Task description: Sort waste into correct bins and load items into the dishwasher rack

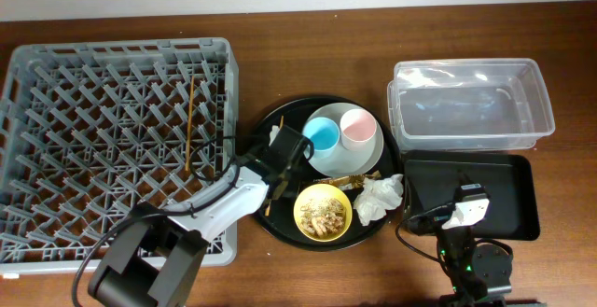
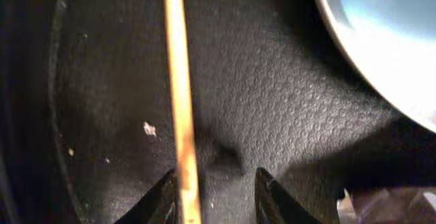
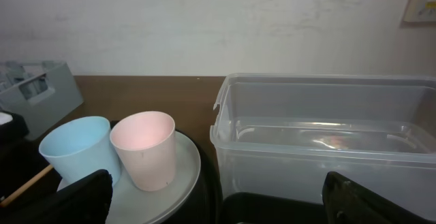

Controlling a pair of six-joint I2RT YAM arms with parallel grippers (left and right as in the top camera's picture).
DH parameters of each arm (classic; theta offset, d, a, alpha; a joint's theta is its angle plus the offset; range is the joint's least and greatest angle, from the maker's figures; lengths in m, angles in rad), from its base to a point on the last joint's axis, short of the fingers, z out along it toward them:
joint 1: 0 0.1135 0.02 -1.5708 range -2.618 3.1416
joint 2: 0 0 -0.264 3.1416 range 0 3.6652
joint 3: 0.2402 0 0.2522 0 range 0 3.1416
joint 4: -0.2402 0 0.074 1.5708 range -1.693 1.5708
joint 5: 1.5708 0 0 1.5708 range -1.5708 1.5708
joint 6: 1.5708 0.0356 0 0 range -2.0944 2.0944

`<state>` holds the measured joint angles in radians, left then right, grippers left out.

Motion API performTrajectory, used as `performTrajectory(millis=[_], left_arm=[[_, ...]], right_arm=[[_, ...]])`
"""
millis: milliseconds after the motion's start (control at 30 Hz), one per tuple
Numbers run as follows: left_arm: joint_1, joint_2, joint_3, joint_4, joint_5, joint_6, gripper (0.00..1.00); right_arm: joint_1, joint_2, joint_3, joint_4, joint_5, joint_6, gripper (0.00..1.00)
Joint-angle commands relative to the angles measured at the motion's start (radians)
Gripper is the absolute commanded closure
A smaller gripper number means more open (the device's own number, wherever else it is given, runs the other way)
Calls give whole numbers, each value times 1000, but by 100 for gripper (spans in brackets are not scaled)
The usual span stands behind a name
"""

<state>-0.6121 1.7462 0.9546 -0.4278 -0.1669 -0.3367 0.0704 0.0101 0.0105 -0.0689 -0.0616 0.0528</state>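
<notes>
Wooden, one chopstick point(image 2: 178, 81) lay on the round black tray point(image 2: 272, 101), left of centre in the left wrist frame. We held the left end effector point(image 2: 216, 186) spread astride it, apparently ready to pinch. The right end effector point(image 3: 218, 202) hung spread and idle.

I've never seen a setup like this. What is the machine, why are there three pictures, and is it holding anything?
These are two robot arms at a table, each ending in a two-finger pincer. One picture looks down from above. The other two come from small cameras on the wrists.

On the table are a grey dishwasher rack with one chopstick in it, a clear tub and a shallow black tray. A round black tray carries a plate, blue cup, pink cup, yellow bowl and tissue.

The left pincer is open, low over a second chopstick. The right pincer is open and empty.
</notes>
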Motion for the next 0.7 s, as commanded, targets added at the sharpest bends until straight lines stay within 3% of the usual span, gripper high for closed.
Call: performTrajectory(millis=[0,267,300,367,433,533,667], left_arm=[[0,6,-3,8,-33,-6,65],[-5,88,-22,24,-32,-13,66],[-10,88,-20,28,-32,-13,73],[-11,78,-6,27,-51,-13,100],[-11,39,6,18,-76,-13,100],[19,-152,27,-3,-158,-13,100],[92,-526,34,-160,-279,44,100]], right_arm=[[-6,-5,-5,-6,5,8,1],[-6,-5,-5,-6,5,8,1],[-6,-5,-5,-6,5,8,1],[-6,-5,-5,-5,5,8,1],[-6,-5,-5,-5,5,8,1],[-6,-5,-5,-6,5,8,1],[-6,-5,-5,-5,5,8,1]])
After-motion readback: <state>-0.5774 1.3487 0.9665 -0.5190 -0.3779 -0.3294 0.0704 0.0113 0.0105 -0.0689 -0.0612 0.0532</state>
